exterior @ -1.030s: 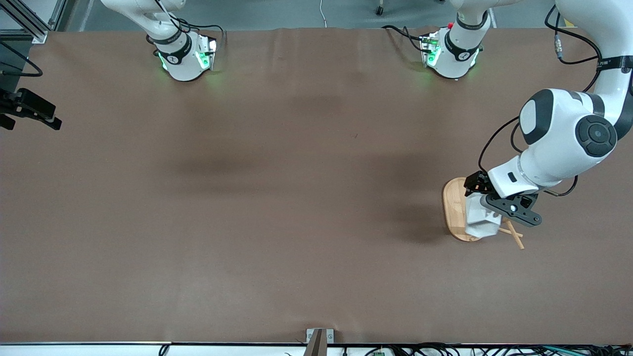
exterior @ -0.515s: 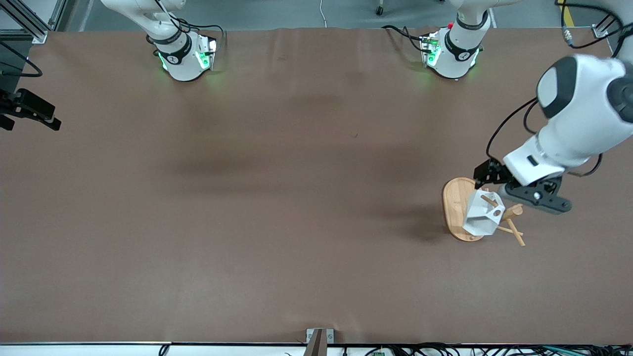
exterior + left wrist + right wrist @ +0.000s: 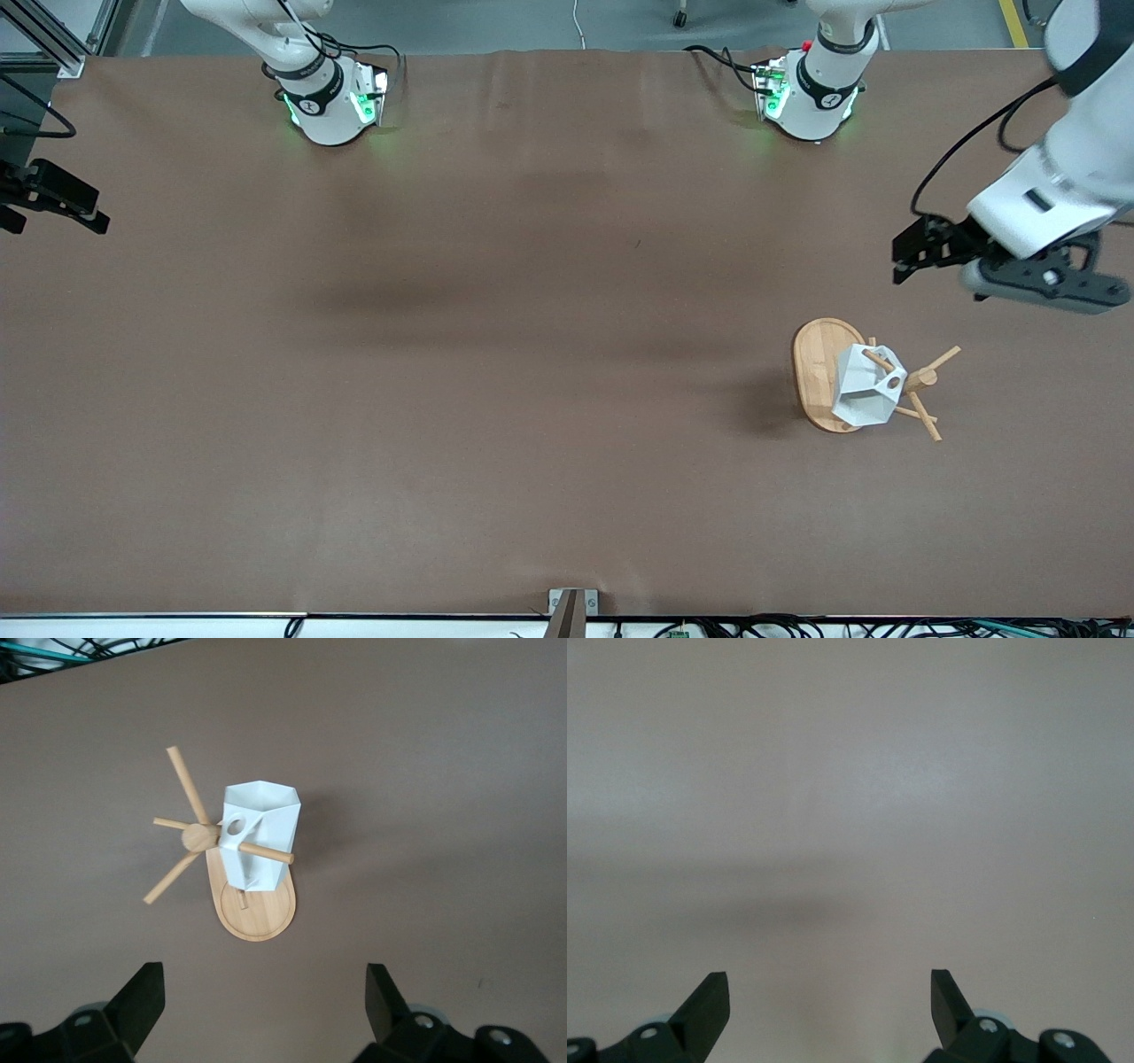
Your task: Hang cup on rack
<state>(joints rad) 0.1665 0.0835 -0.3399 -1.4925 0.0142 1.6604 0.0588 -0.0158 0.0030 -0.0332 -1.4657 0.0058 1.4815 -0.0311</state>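
Left pincer (image 3: pixel 926 252) has withdrawn, leaving cup (image 3: pixel 866 385) on rack (image 3: pixel 815 372).

The cup (image 3: pixel 866 386) hides part of the rack (image 3: pixel 819 372) base, and the left gripper (image 3: pixel 266 1010) fingers (image 3: pixel 142 997) run off the left wrist view's edge.

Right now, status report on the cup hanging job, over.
Left gripper open, up over bare table. Right gripper open, waiting. White faceted cup hanging on light bamboo rack peg. Nothing in the way.
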